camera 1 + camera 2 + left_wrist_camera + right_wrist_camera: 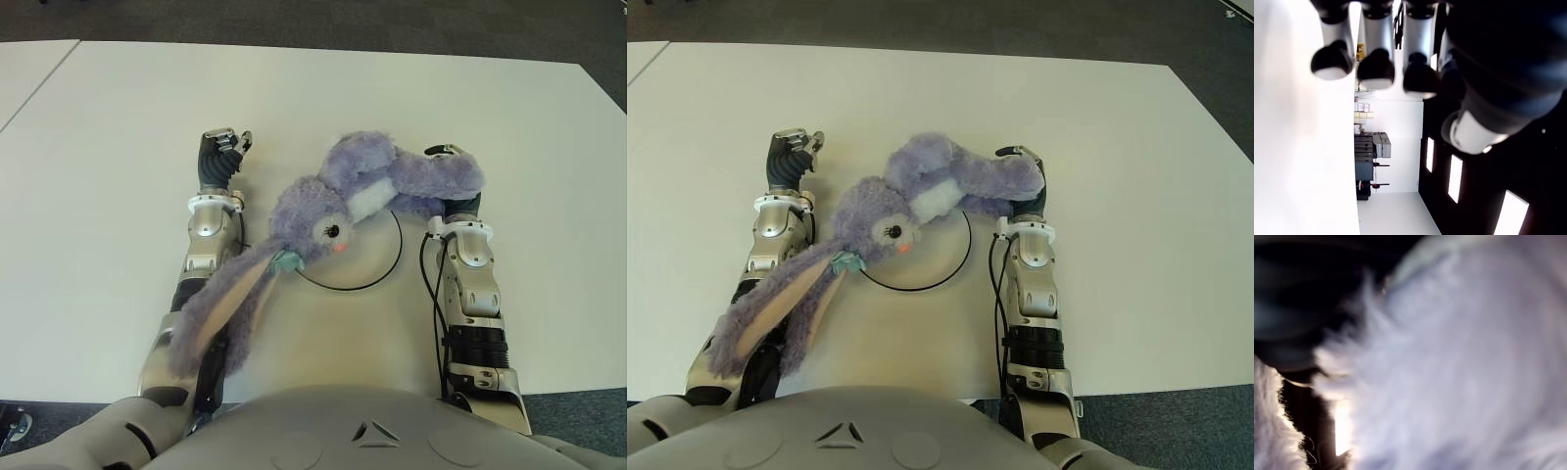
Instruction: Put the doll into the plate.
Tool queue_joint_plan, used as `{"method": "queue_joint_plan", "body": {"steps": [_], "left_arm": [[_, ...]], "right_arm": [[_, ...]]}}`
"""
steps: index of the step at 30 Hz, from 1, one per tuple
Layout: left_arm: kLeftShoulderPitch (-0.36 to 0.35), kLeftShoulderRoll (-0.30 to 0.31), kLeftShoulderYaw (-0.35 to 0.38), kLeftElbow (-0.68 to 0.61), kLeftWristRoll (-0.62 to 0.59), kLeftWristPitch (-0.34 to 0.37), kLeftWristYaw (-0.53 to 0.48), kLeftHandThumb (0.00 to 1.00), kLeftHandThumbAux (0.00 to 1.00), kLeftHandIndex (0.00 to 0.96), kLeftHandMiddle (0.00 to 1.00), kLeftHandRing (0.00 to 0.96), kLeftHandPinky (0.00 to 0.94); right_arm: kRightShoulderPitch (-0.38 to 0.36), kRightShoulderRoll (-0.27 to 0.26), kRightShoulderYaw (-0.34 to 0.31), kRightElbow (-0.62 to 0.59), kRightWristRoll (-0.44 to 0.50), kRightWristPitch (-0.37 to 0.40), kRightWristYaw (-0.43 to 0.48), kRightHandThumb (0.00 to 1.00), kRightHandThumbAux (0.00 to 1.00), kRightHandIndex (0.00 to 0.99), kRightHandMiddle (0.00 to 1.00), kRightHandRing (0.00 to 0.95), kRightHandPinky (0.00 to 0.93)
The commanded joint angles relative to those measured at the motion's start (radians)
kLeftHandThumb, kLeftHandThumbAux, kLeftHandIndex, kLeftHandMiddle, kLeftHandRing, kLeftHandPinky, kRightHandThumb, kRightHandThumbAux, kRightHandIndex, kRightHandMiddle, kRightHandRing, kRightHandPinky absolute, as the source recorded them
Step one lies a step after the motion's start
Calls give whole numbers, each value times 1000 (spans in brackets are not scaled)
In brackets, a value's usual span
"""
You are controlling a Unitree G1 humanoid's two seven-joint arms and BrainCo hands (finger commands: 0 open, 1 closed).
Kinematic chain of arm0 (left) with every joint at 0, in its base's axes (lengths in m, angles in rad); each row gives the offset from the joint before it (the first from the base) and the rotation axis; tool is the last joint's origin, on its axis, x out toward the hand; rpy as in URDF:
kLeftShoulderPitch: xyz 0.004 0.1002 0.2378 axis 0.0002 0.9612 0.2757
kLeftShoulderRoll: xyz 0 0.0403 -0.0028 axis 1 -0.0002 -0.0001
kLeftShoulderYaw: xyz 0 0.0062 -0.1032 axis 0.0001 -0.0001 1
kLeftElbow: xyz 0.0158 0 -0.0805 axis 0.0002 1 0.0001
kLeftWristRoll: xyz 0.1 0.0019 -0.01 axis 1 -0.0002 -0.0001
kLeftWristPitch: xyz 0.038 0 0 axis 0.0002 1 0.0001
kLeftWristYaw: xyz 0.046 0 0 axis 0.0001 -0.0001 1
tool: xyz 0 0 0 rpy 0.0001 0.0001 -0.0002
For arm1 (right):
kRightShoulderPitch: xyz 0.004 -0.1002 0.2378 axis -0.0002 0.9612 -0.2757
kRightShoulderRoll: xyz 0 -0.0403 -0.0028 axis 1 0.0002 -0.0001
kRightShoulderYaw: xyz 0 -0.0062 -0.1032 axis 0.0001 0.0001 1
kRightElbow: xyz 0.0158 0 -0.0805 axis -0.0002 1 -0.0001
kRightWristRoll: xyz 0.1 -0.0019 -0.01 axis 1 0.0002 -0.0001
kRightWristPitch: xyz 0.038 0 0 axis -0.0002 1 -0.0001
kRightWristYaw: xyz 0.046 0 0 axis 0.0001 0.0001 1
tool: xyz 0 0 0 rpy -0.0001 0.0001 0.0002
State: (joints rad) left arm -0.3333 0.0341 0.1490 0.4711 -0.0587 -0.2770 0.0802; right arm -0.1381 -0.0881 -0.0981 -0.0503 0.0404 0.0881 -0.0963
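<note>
A purple plush rabbit doll [323, 211] lies across the white plate [377, 269] with a dark rim, in the middle of the table. Its head hangs toward me and its long ears [220, 304] drape over my left forearm. My right hand [453, 176] is at the plate's right edge, shut on the doll's hind end; purple fur [1459, 357] fills the right wrist view. My left hand [220, 157] sits left of the doll, fingers [1376, 66] curled and holding nothing.
The white table [118, 147] stretches wide on all sides. A second white table edge [24, 69] shows at the far left. Dark carpet [392, 24] lies beyond the far edge.
</note>
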Motion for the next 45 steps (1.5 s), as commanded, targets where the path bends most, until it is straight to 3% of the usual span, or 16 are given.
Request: {"method": "queue_joint_plan", "body": {"steps": [1, 34, 45], "left_arm": [[80, -12, -1, 21, 1, 22, 2, 437, 761, 779, 856, 854, 834], [90, -27, -6, -6, 12, 16, 40, 459, 747, 776, 867, 861, 871], [100, -30, -8, -25, 9, 42, 44, 459, 748, 764, 858, 855, 838]], "right_arm": [[37, 19, 7, 5, 0, 25, 6, 719, 715, 441, 889, 884, 890], [37, 18, 9, -14, -7, 55, 5, 719, 715, 441, 887, 883, 888], [40, 18, 9, -16, -4, 49, 11, 719, 715, 441, 888, 883, 890]]}}
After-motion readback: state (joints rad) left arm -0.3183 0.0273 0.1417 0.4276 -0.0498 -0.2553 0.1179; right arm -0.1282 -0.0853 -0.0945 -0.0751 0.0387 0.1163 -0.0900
